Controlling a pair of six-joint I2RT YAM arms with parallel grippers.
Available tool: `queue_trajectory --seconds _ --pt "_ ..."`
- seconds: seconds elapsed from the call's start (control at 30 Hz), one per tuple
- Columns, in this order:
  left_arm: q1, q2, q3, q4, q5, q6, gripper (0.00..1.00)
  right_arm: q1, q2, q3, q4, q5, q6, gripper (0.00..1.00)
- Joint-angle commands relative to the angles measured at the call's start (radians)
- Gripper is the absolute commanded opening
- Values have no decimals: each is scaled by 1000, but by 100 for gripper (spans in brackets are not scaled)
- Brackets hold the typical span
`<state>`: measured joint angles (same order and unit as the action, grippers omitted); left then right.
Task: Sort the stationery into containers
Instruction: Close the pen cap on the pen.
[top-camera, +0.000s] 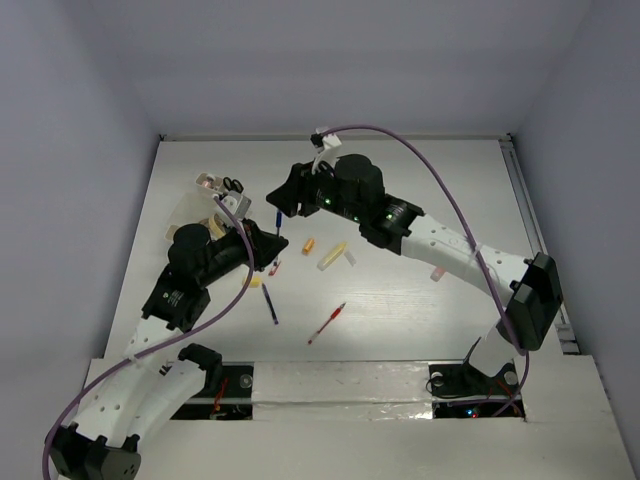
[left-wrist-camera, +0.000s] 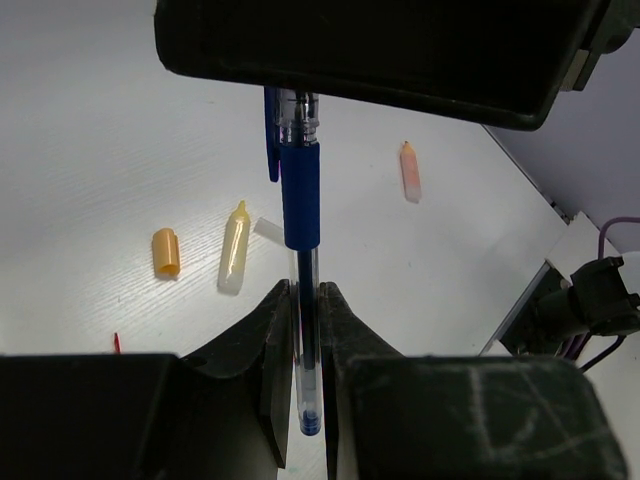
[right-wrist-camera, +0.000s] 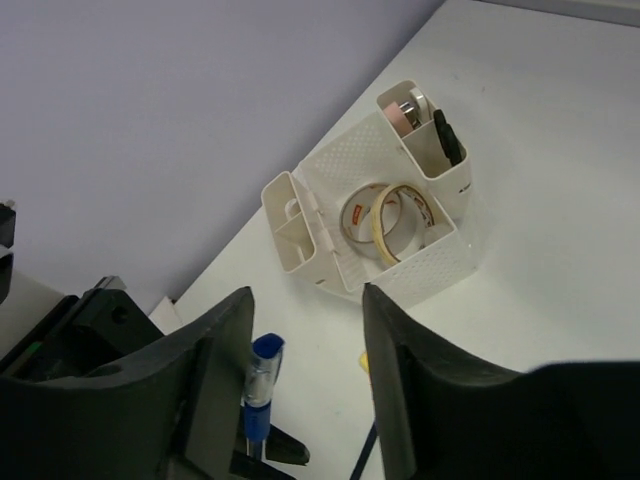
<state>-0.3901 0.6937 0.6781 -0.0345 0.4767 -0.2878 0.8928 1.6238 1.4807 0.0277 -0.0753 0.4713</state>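
Note:
My left gripper (left-wrist-camera: 306, 292) is shut on the lower barrel of a blue pen (left-wrist-camera: 300, 200), which stands up from its jaws. In the right wrist view the pen's top (right-wrist-camera: 260, 385) rests against the left finger (right-wrist-camera: 215, 350) of my right gripper (right-wrist-camera: 305, 300). That gripper is open, with a wide gap to its other finger. In the top view both grippers (top-camera: 272, 243) (top-camera: 283, 197) meet at the pen (top-camera: 277, 220), left of centre. The whitish divided containers (right-wrist-camera: 330, 225) lie beyond, holding tape rolls (right-wrist-camera: 395, 220) and black-handled scissors (right-wrist-camera: 447, 135).
On the table lie an orange cap (left-wrist-camera: 166, 251), a yellowish tube (left-wrist-camera: 234, 260), a pink bit (left-wrist-camera: 410, 172), a red pen (top-camera: 327, 322) and another blue pen (top-camera: 270, 303). The left wall stands close behind the containers (top-camera: 215, 195).

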Motion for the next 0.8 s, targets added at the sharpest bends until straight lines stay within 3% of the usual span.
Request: queue_trajectory --seconds 0.0,0.23,0.33,0.77 --pt "5 -2 3 62 22 9 0 -3 -22 36 17 -18 3 50" --pt "5 -6 3 59 17 9 0 -3 -7 39 3 -43 15 11" --pt "5 -10 5 58 7 10 0 -3 -5 33 -11 -58 24 4" --pt "5 -34 12 64 -49 13 0 -3 -15 -91 67 -205 133 0"
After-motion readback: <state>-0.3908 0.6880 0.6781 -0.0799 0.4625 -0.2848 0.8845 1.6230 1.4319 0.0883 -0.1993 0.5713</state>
